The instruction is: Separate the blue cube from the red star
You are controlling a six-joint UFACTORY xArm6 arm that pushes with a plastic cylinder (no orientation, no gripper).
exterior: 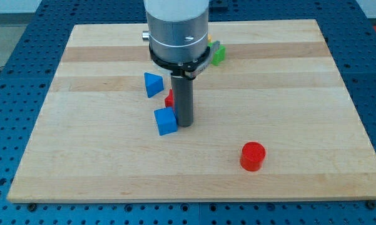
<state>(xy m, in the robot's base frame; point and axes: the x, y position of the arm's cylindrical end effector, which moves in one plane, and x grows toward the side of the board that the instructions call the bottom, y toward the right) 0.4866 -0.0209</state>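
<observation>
The blue cube (166, 120) lies near the board's middle. The red star (169, 99) is just above it, mostly hidden behind the rod; only a red sliver shows. My tip (184, 125) rests on the board right against the blue cube's right side and below the red star. The cube and star look nearly touching.
A blue triangular block (152, 84) lies up and left of the star. A red cylinder (253, 156) stands at the lower right. A green block (219, 54) and a bit of yellow (210, 43) show beside the arm's body near the top. The wooden board (81, 156) ends on all sides.
</observation>
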